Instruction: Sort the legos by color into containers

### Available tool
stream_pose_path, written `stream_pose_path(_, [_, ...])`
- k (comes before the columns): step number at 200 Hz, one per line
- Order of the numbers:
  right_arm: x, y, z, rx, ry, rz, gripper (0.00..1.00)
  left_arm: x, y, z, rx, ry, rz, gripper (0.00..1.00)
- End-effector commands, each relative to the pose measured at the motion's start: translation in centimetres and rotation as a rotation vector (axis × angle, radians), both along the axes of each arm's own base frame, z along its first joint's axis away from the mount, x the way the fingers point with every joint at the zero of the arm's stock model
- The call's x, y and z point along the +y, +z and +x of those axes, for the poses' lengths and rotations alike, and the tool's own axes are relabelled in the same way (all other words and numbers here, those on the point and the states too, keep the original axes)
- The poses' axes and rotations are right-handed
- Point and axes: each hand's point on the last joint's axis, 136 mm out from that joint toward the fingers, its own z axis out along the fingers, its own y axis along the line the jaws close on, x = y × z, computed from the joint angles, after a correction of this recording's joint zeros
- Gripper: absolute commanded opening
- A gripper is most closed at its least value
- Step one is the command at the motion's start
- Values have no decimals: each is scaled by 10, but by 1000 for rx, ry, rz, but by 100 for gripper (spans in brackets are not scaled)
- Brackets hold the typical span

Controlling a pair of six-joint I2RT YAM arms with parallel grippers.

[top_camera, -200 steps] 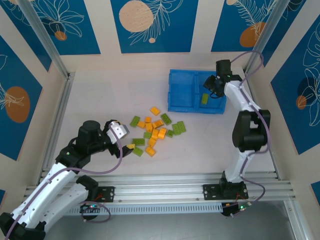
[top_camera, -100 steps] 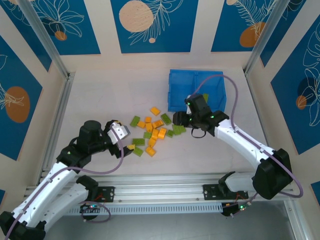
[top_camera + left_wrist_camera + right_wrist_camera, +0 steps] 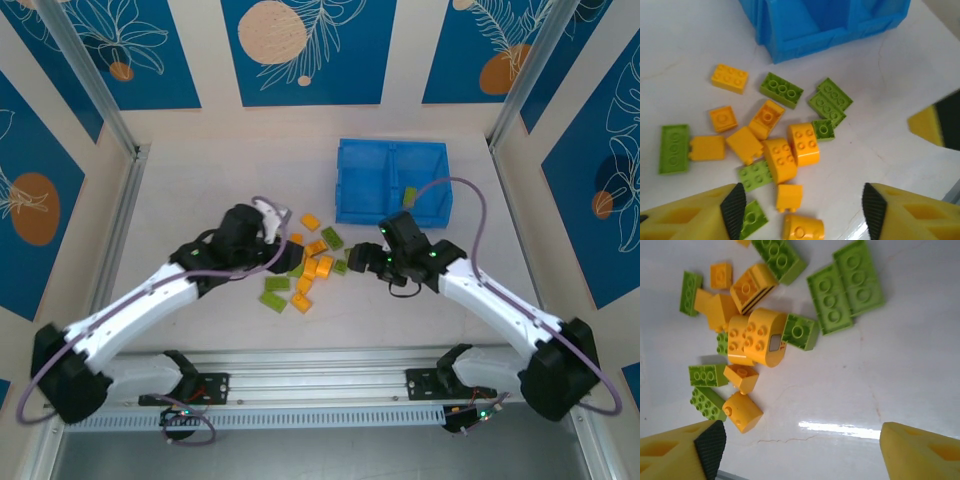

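Observation:
The legos (image 3: 310, 262) lie in a loose pile of orange-yellow and lime green bricks on the white table, in front of the blue bin (image 3: 345, 190). One green brick (image 3: 409, 195) lies in the bin's right compartment. My left gripper (image 3: 272, 228) hovers open over the pile's back left. In its wrist view the gripper (image 3: 803, 212) has orange bricks (image 3: 790, 196) below its gap, none held. My right gripper (image 3: 362, 258) is open at the pile's right edge. Bare table shows between its jaws (image 3: 800, 450), and two flat green bricks (image 3: 845, 292) lie ahead of it.
An aluminium rail (image 3: 330, 360) runs along the near edge. A metal frame post (image 3: 115, 230) borders the table's left side and patterned walls close in the workspace. Bare table (image 3: 190, 190) lies left of and behind the pile.
The right arm left the bin, where a green brick stays, and came down to the pile's right side. The left arm swung from the pile's left to over its back left.

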Motion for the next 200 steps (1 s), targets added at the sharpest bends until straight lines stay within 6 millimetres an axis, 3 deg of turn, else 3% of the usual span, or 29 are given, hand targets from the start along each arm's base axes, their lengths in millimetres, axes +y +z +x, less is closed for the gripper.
stream_pose_path(1, [-24, 2, -13, 6, -89, 11, 88, -26, -25, 9, 116, 99, 16, 62])
stream_pose_path(31, [-40, 10, -28, -14, -114, 28, 93, -71, -66, 17, 200, 63, 98, 62])
stream_pose_path(48, [-45, 15, -36, -34, -118, 47, 94, -81, -90, 25, 233, 80, 165, 62])
stream_pose_path(86, [-51, 18, -49, -58, -129, 80, 94, -79, -127, 41, 241, 141, 270, 62])
stream_pose_path(133, [-50, 19, -49, -65, -125, 96, 94, -76, -160, 36, 288, 143, 329, 61])
stream_pose_path(165, [-46, 23, -45, -65, -114, 102, 94, -76, -176, 30, 316, 135, 353, 49])
stream_pose_path(200, [-41, 30, -41, -67, -102, 113, 94, -76, -176, 30, 295, 132, 375, 36])
